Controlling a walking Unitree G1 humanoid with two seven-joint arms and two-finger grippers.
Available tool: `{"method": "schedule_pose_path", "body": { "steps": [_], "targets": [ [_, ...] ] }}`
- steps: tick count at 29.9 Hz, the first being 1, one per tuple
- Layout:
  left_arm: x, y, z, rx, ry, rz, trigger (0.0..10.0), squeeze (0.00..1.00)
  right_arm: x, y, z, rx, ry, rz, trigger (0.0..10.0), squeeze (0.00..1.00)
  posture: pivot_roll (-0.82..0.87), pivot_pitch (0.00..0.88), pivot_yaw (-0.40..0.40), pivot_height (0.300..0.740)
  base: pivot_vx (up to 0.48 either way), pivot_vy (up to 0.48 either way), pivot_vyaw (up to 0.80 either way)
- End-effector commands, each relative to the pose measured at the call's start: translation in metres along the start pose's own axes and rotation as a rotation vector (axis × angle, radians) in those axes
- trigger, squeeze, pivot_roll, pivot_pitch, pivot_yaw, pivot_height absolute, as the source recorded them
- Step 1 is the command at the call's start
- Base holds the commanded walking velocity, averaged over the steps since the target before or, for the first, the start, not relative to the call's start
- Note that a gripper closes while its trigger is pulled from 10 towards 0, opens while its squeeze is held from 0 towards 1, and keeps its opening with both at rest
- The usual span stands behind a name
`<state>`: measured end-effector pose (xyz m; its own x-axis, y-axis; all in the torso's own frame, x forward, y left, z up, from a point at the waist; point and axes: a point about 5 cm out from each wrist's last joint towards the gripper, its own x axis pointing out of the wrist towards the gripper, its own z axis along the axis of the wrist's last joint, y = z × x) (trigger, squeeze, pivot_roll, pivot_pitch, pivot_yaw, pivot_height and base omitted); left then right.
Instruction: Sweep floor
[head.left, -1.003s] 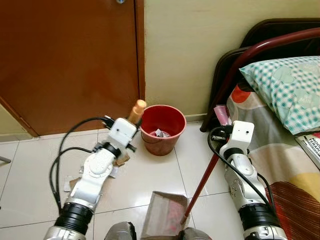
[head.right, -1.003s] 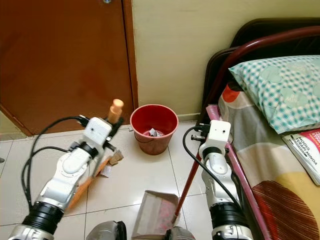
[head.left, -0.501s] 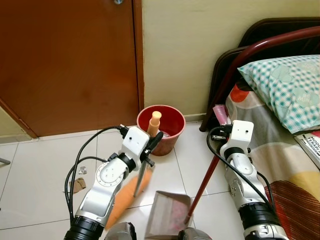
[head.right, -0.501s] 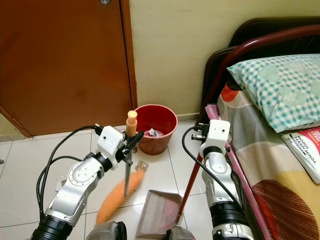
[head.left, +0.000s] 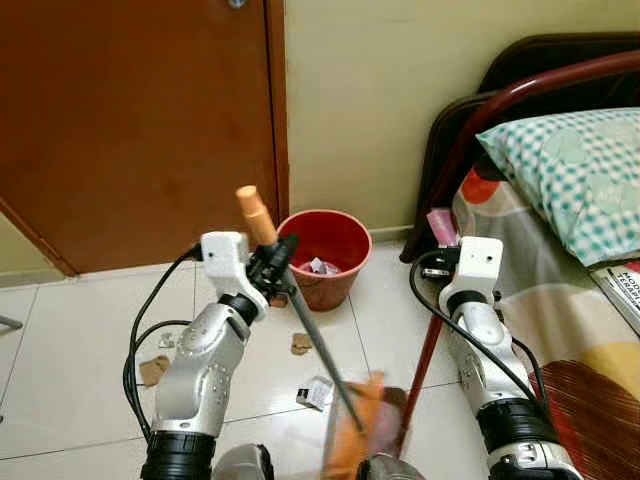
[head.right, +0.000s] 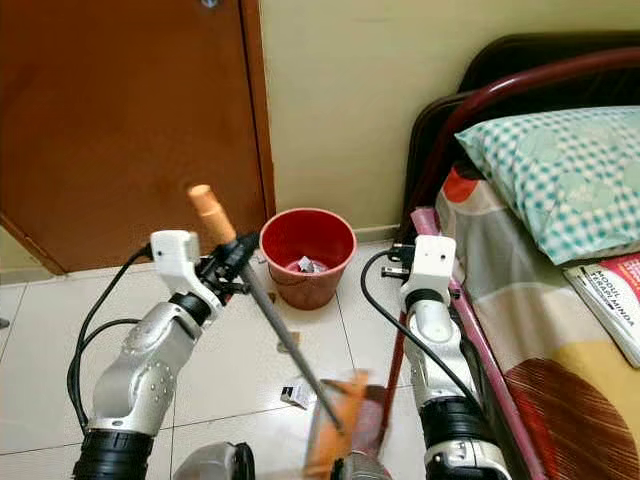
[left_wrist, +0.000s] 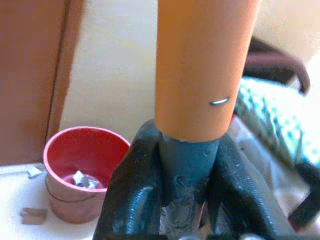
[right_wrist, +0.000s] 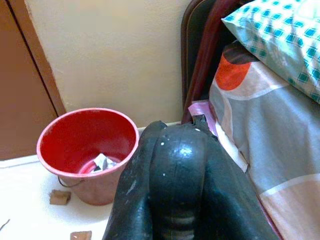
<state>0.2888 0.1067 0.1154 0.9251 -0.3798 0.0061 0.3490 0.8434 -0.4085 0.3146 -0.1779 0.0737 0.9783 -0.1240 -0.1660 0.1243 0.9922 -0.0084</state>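
Observation:
My left gripper (head.left: 272, 262) is shut on a broom, gripping the grey shaft (left_wrist: 186, 167) just below its orange handle end (head.left: 252, 210). The shaft slants down to the right, and the blurred orange bristles (head.left: 355, 440) sit over the dustpan (head.left: 388, 405) at the bottom of the eye views. The dustpan's red handle (head.left: 420, 365) rises to my right gripper (head.left: 441, 271), which is shut on it beside the bed. Paper and cardboard scraps (head.left: 316, 392) lie on the white tiles. A red bucket (head.left: 322, 258) with scraps inside stands by the wall.
A brown door (head.left: 140, 120) and a cream wall (head.left: 370, 100) close off the far side. A bed (head.left: 560, 300) with a checked pillow (head.left: 575, 170) and a dark headboard (head.left: 470, 130) stands at the right. More scraps (head.left: 153, 370) lie at the left.
My left arm has swung the broom head rightward across the floor to the dustpan, tilting the handle end left. Scraps now lie in front of the bucket. The right arm barely moved.

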Motion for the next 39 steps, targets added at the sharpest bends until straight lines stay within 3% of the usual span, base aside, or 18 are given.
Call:
{"method": "schedule_pose_path", "body": {
  "steps": [1,2,5,6,8,12,17,22,23,27,30,35,39],
  "targets": [
    [0.004,-0.003,0.008,-0.059,-0.048,0.003,10.0,0.0,0.002,0.004,0.005,0.018,-0.015,0.009,10.0,0.0,0.04,0.112,-0.036,0.74,0.0,0.0,0.0],
    [0.005,0.005,0.015,-0.079,-0.067,0.041,10.0,0.0,0.003,0.003,0.005,0.018,-0.012,0.011,10.0,0.0,0.04,0.111,-0.038,0.74,0.0,0.0,0.0],
    [0.006,0.025,0.035,-0.023,-0.125,0.114,10.0,0.0,0.007,0.006,0.011,0.046,-0.018,0.027,10.0,0.0,0.04,0.099,-0.037,0.74,0.0,0.0,0.0],
    [0.006,0.025,0.035,-0.023,-0.125,0.114,10.0,0.0,0.007,0.006,0.011,0.046,-0.018,0.027,10.0,0.0,0.04,0.099,-0.037,0.74,0.0,0.0,0.0],
    [0.005,0.034,0.056,0.065,-0.168,0.145,10.0,0.0,0.009,0.01,0.018,0.02,-0.034,0.037,10.0,0.0,0.04,0.087,-0.033,0.74,0.0,0.0,0.0],
    [0.005,0.033,0.082,0.168,-0.232,0.129,10.0,0.0,0.008,0.009,0.015,0.004,-0.017,0.031,10.0,0.0,0.04,0.087,-0.045,0.74,0.0,0.0,0.0],
    [0.005,0.023,0.117,0.193,-0.341,0.115,10.0,0.0,0.0,0.009,0.0,-0.024,0.034,0.055,10.0,0.0,0.05,0.081,-0.057,0.74,0.0,0.0,0.0],
    [0.007,0.018,0.129,0.218,-0.373,0.1,10.0,0.0,-0.001,0.01,0.001,-0.026,0.033,0.059,10.0,0.0,0.04,0.081,-0.054,0.74,0.0,0.0,0.0],
    [0.004,0.022,0.13,0.268,-0.358,0.107,10.0,0.0,0.001,0.009,0.002,-0.025,0.035,0.053,10.0,0.0,0.04,0.083,-0.038,0.74,0.0,0.0,0.0],
    [-0.005,0.037,0.12,0.283,-0.306,0.165,10.0,0.0,-0.001,0.006,0.001,-0.016,0.034,0.036,10.0,0.0,0.04,0.088,-0.028,0.74,0.0,0.0,0.0],
    [-0.025,0.058,0.085,0.425,-0.166,0.203,10.0,0.0,-0.006,0.001,-0.005,-0.005,0.031,0.018,10.0,0.0,0.06,0.099,-0.026,0.74,0.0,0.0,0.0],
    [-0.041,0.074,0.062,0.468,-0.086,0.263,10.0,0.0,-0.006,0.006,-0.005,-0.008,0.021,0.024,10.0,0.0,0.07,0.11,-0.035,0.74,0.0,0.0,0.0],
    [-0.047,0.078,0.041,0.48,-0.015,0.264,10.0,0.0,-0.004,0.01,-0.005,-0.013,0.025,0.039,10.0,0.0,0.07,0.111,-0.041,0.74,0.0,0.0,0.0]
  ]
}}
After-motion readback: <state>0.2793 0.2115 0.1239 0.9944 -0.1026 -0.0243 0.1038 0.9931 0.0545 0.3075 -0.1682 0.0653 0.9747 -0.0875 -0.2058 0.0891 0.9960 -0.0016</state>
